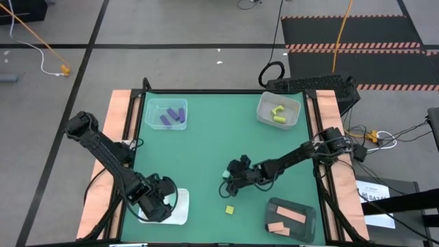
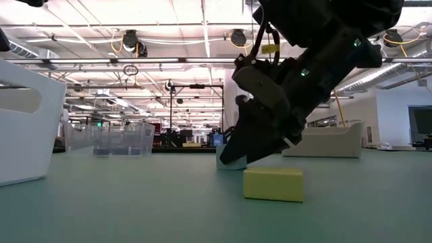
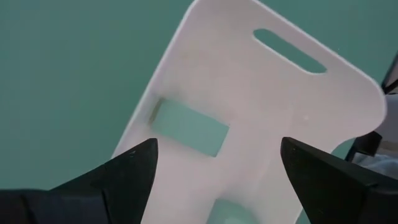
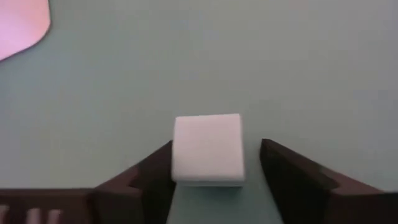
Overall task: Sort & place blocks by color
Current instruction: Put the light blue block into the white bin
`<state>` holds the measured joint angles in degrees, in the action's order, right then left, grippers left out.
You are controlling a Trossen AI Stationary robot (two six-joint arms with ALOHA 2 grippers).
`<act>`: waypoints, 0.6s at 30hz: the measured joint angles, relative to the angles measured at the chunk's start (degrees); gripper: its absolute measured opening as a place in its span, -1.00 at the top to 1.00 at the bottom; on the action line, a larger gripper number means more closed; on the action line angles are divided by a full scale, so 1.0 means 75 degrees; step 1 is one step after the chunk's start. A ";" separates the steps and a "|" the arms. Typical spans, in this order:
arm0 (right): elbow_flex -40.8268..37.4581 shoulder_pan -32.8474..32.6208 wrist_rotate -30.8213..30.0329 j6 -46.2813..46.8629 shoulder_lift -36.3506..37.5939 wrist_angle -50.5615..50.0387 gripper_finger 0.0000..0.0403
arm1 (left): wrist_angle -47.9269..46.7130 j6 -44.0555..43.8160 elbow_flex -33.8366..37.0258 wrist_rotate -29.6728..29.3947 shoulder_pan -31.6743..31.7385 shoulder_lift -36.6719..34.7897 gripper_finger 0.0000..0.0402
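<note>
A: Where is the right claw (image 1: 229,180) placed, and in what state is it seen?

B: It is lowered near the middle of the green tabletop (image 1: 206,144). Its fingers are spread, and a pale mint cube (image 4: 208,149) is seen standing between them on the tabletop. Whether the fingers touch the cube cannot be told. In the low view the same claw (image 2: 233,156) is seen at the surface, with the mint cube (image 2: 229,159) partly hidden behind it.

A: What lies nearest to it?

B: A small yellow block (image 1: 230,209) is seen on the tabletop, just nearer the front edge than the claw and apart from it. In the low view this block (image 2: 273,184) appears in the foreground.

A: How is the left claw (image 1: 156,206) shown?

B: It is held over the white tray (image 1: 180,213) at the front left corner. Its fingers (image 3: 118,177) are spread wide and nothing is held. Two mint blocks are seen lying in the tray; a bar (image 3: 189,127) is shown whole and a second piece (image 3: 231,211) only in part.

A: Where are the other blocks found?

B: Purple blocks (image 1: 171,116) are seen in the clear tub (image 1: 152,113) at the back left. Yellow blocks (image 1: 278,114) are seen in the tub (image 1: 264,110) at the back right. Pink blocks (image 1: 293,217) are seen in the dark tray (image 1: 274,206) at the front right.
</note>
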<state>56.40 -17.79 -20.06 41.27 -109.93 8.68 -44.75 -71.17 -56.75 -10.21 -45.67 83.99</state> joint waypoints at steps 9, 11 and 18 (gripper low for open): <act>-0.0021 0.0021 0.0109 0.0204 0.0080 0.0201 0.43 | 0.0302 -0.0143 0.0000 -0.0013 0.0000 0.0000 -0.68; -0.0028 0.0037 0.0171 0.0205 0.0216 0.0454 0.43 | 0.0305 -0.0273 -0.0002 -0.0013 0.0006 0.0000 -0.68; -0.0023 0.0266 -0.0308 -0.0527 0.1276 0.1385 0.43 | 0.0259 -0.0277 -0.0003 -0.0113 0.0025 -0.0003 -0.68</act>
<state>56.23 -15.80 -22.37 37.32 -100.36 19.07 -42.80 -73.24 -56.77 -11.05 -45.48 83.96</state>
